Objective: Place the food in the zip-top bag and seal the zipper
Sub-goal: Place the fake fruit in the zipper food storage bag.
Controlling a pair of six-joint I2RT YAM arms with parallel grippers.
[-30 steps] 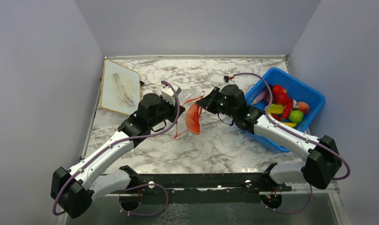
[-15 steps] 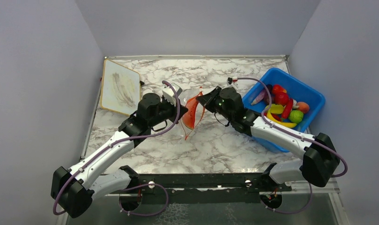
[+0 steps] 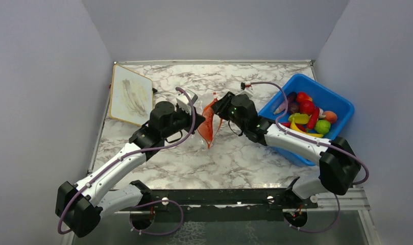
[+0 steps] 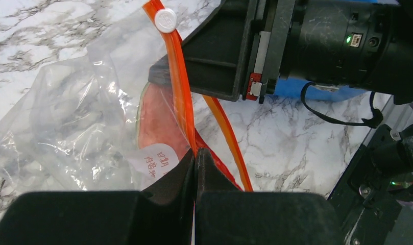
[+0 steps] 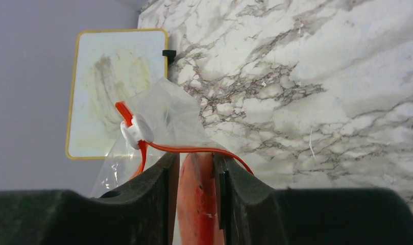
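The clear zip-top bag [image 3: 203, 133] hangs between both grippers above the marble table. My left gripper [image 4: 195, 152] is shut on the orange-red zipper [image 4: 181, 92] at the bag's mouth. Its white slider [image 4: 166, 20] sits near the far end of the strip. A flat red food slice [image 4: 158, 117] lies inside the bag. My right gripper [image 5: 195, 157] is at the mouth, fingers a little apart, with that red slice [image 5: 201, 199] showing in the gap. More food [image 3: 306, 112] fills the blue bin.
The blue bin [image 3: 342, 104] stands at the right, just behind the right arm's forearm. A yellow-framed white board [image 3: 130, 94] lies at the back left. From above, the left gripper [image 3: 196, 116] and right gripper [image 3: 218, 108] nearly meet.
The right gripper has stayed at the bag's mouth and parted its fingers. The left gripper has kept its hold on the zipper.
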